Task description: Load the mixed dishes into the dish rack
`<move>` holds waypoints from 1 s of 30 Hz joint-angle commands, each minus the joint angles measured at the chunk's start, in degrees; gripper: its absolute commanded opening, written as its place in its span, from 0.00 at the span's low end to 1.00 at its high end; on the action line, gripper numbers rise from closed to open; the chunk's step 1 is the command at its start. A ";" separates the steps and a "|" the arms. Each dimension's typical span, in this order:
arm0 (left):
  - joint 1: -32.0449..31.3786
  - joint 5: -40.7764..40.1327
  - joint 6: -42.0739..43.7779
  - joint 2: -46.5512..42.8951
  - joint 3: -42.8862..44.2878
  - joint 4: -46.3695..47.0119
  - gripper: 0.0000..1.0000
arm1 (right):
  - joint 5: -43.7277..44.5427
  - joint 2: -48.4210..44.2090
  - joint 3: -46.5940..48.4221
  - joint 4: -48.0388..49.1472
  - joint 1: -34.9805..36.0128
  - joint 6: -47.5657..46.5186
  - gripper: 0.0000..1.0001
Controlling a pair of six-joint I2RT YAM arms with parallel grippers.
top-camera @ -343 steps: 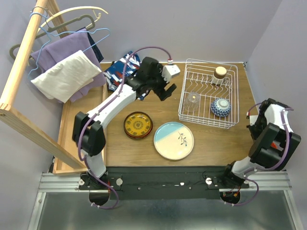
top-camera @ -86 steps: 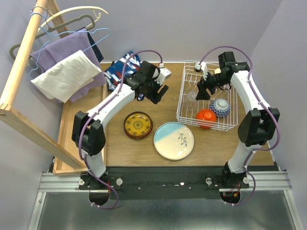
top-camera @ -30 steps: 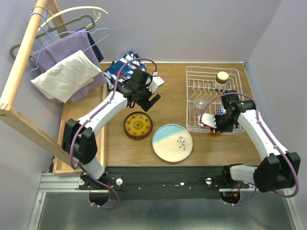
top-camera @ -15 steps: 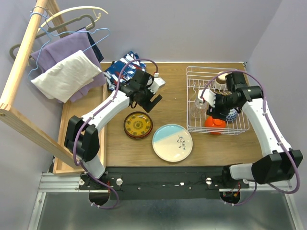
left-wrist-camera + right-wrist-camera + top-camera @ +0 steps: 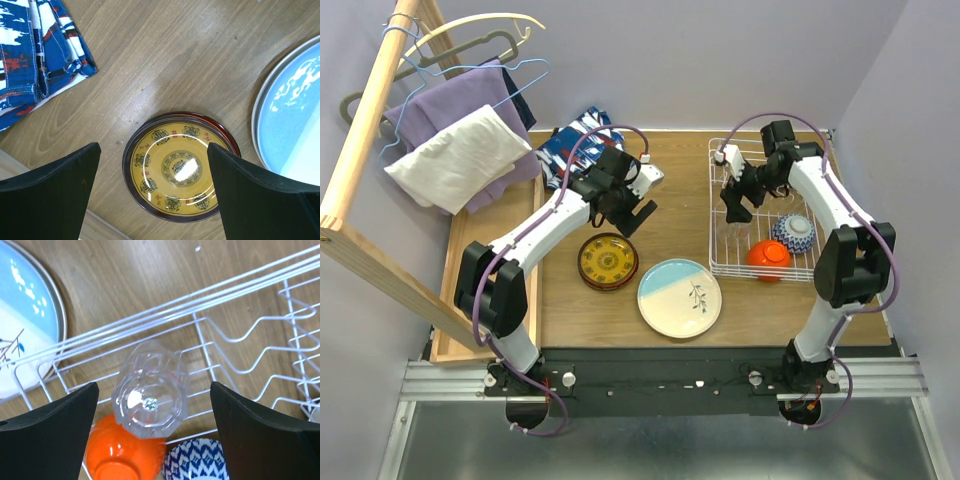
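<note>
While the dish rack [image 5: 711, 240] sits on the right part of the wooden table [image 5: 670, 170], the right gripper [image 5: 735, 195] hangs over the rack's left half with its jaws spread wide and nothing between them. In the right wrist view the two dark fingers [image 5: 55, 430] stand on either side of the clear glass [image 5: 150, 390] and touch neither it nor the wires. The glass stands inside the rack close to its left wall, seen end-on from above; whether its mouth faces up or down cannot be told. Just beside the glass, toward the rack's near rail, the orange-red bowl [image 5: 767, 256] lies upside down inside the rack. The blue-patterned bowl [image 5: 792, 231] sits next to it, toward the rack's right side. Outside the rack, off its near-left corner, the large pale blue-cream plate [image 5: 680, 297] lies flat on the wood, its rim coming up close beside the rack's wires. The dark red-yellow patterned plate [image 5: 608, 261] lies flat farther left of the rack, just beyond the pale plate and apart from it. Above that plate, well left of the rack, the left gripper [image 5: 632, 218] hovers with its jaws wide apart and empty; its wrist view shows the patterned plate between the two fingers [image 5: 50, 195], clear of both. Farther left again from the rack, toward the table's back edge, lies the blue-red-white patterned cloth [image 5: 570, 145].
</note>
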 commanded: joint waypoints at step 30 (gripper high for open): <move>0.20 0.70 -0.70 1.05 -0.47 2.55 0.97 | -3.13 4.78 2.69 -21.14 0.43 -2.88 0.87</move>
